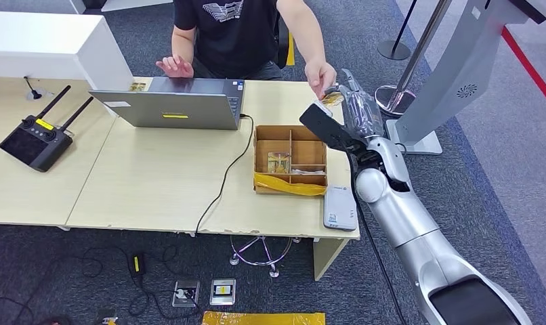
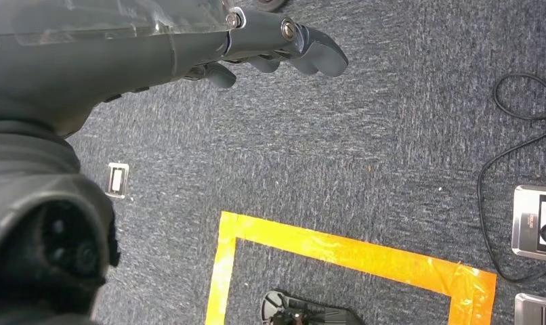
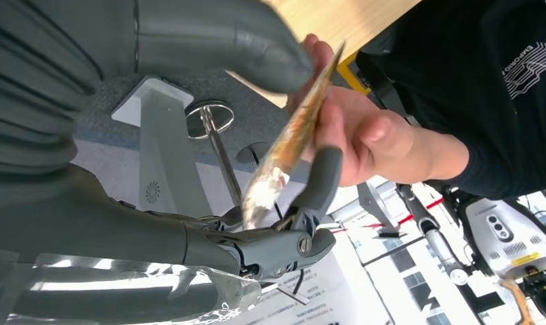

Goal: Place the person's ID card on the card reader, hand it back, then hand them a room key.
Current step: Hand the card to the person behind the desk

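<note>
While the right hand (image 3: 284, 135) pinches the card (image 3: 290, 135) with the person's hand (image 1: 320, 73), the left hand (image 2: 257, 40) hangs, fingers loosely curled on nothing.

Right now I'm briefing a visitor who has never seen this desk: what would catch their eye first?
Past the table's far right corner, the robot's right hand and a person's hand meet on a card; the right wrist view shows the card between thumb and fingers. Nearer, a divided cardboard box sits by a white card reader at the table's edge.
</note>
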### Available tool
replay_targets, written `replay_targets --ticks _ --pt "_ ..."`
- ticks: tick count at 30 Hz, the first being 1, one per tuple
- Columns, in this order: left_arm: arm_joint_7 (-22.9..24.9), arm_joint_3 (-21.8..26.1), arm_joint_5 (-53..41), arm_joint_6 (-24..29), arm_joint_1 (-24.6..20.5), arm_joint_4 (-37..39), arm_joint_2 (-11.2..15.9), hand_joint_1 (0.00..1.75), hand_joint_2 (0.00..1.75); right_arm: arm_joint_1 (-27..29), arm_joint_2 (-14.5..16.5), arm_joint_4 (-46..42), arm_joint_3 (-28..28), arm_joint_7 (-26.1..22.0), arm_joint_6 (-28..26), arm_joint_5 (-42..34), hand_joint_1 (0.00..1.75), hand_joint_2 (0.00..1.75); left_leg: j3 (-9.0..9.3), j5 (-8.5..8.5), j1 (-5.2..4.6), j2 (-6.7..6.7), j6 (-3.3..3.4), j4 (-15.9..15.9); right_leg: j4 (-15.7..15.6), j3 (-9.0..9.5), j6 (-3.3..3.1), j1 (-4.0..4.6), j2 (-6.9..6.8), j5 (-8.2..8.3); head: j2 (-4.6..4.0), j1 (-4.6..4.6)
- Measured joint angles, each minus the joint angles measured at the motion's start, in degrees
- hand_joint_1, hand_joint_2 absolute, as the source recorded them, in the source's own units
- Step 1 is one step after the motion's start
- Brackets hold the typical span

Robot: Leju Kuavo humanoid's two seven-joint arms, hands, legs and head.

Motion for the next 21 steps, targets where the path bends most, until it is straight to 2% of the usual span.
replay_targets --ticks 12,21 --pt "-0.1 0.0 0.8 0.3 0.2 0.0 0.0 0.0 0.0 0.0 0.9 -0.2 0.1 0.8 0.4 1.2 0.0 0.0 0.0 0.0 0.0 0.0 0.0 0.0 0.0 0.01 0.0 0.01 0.0 0.0 0.0 -0.01" --pt "-0.4 0.0 1.1 0.2 0.9 0.0 0.1 0.0 0.0 3.1 -0.3 -6.6 0.1 4.2 5.6 1.1 0.0 0.0 0.03 0.0 0.0 0.01 0.0 0.0 0.0 -0.01 0.0 0.0 0.01 0.0 0.0 0.0"
